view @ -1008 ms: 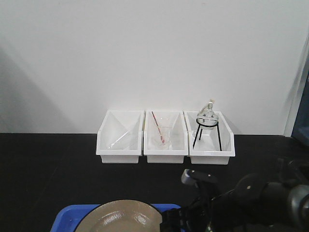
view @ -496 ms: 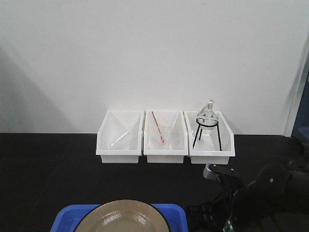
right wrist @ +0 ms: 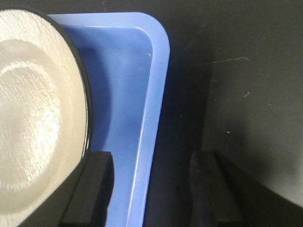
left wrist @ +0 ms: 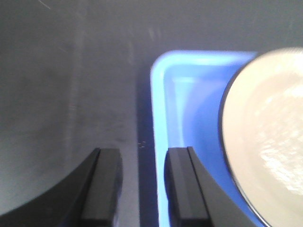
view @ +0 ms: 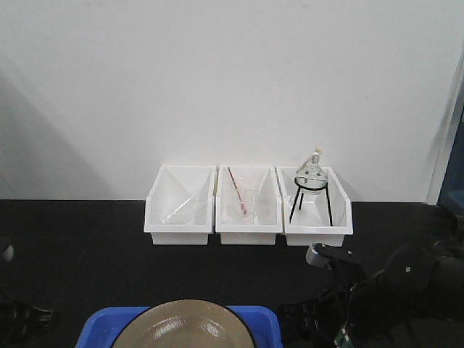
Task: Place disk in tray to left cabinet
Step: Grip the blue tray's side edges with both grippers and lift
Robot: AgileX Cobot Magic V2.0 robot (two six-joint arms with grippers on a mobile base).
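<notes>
The beige disk (view: 185, 328) with a black rim lies in the blue tray (view: 101, 322) at the near edge of the black table. In the left wrist view my left gripper (left wrist: 144, 189) is open, with its jaws on either side of the tray's left rim (left wrist: 158, 118); the disk (left wrist: 265, 142) lies to the right. In the right wrist view my right gripper (right wrist: 150, 189) is open, with its jaws on either side of the tray's right rim (right wrist: 154, 94); the disk (right wrist: 38, 109) lies to the left. The cabinet is out of view.
Three white open-fronted bins (view: 249, 210) stand in a row by the white wall; the middle one holds a beaker with a red rod, the right one a round flask on a black tripod (view: 312, 190). My right arm (view: 391, 297) fills the lower right corner.
My right arm has moved right, off the tray's top, and risen slightly by the tray's right edge. Part of my left arm has come into view at the bottom left.
</notes>
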